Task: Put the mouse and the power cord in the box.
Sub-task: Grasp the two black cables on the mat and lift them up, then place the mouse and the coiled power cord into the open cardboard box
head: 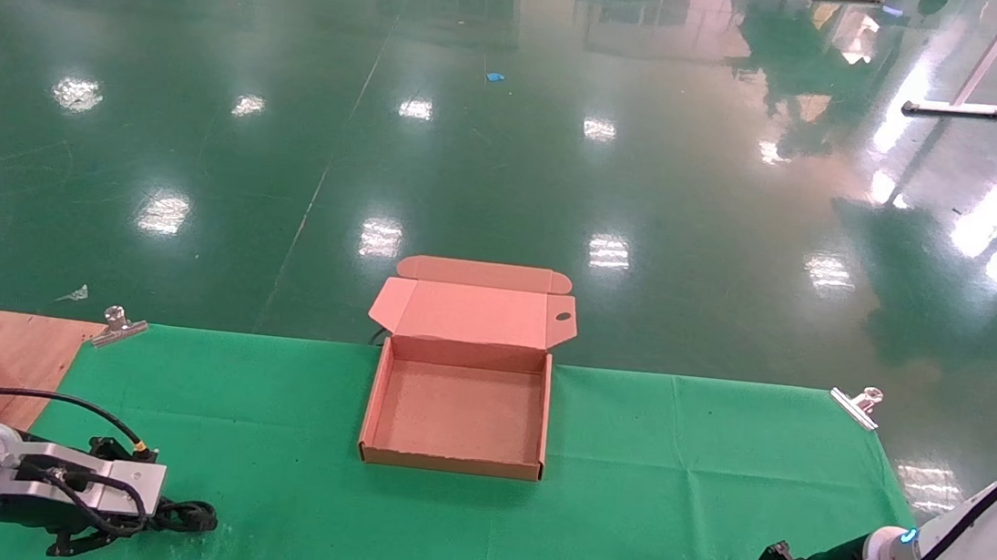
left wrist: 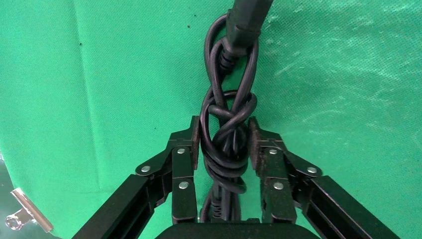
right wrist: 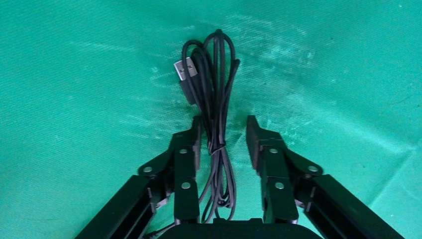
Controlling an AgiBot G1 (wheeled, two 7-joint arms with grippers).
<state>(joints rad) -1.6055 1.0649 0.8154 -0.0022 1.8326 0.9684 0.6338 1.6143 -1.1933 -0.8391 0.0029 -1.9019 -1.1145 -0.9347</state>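
Box (head: 457, 404) sits open at counter (head: 671, 480) centre, twelve o'clock. Left tool (left wrist: 224, 142), at eight o'clock, straddles the knotted cord (left wrist: 226, 129), fingers barely apart from it. Right tool (right wrist: 224, 137), at four o'clock, gapes around the thin cable (right wrist: 214, 99), gripping nothing.

Box (head: 456, 418) open, empty, lid back, mid-table. Knotted black power cord (left wrist: 226, 134) at near-left. Mouse body not visible, only its bundled USB cable (right wrist: 211, 107).
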